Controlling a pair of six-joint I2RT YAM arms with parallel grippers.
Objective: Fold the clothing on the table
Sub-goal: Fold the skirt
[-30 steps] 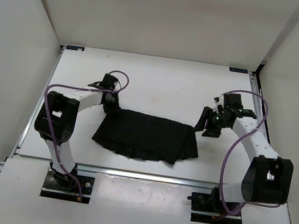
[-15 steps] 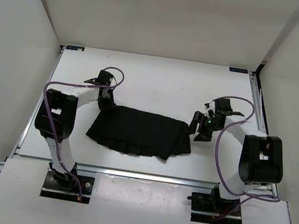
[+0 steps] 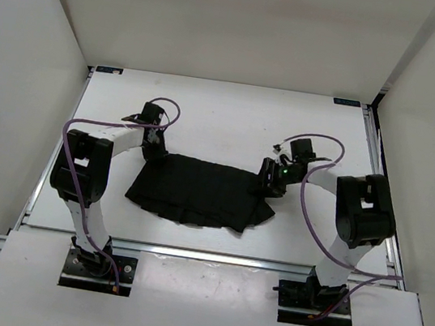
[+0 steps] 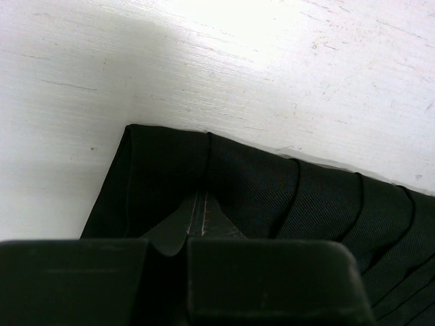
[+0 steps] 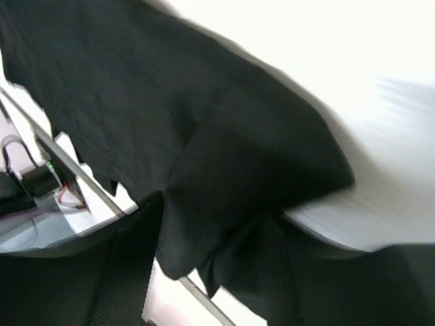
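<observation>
1. The black skirt [image 3: 201, 193] lies spread flat at the middle of the white tabletop [image 3: 225, 115], a little toward 6 o'clock. Its pleats run from 12 to 6, and its uneven hem is on the 6 o'clock side.
2. The left tool [image 3: 153, 152] sits on the skirt's 10 o'clock corner. It is clenched on the cloth, and the wrist view shows a small ridge of fabric drawn up between its fingers [image 4: 75, 282].
3. The right tool [image 3: 270, 183] is at the skirt's 2 o'clock corner. Its jaws stand apart with the corner of cloth between them. That wrist view is blurred, so I cannot tell whether they touch the cloth.
4. Purple cables [image 3: 84, 127] loop along both arms.
5. White walls [image 3: 36, 62] stand at 9, 12 and 3 o'clock.
</observation>
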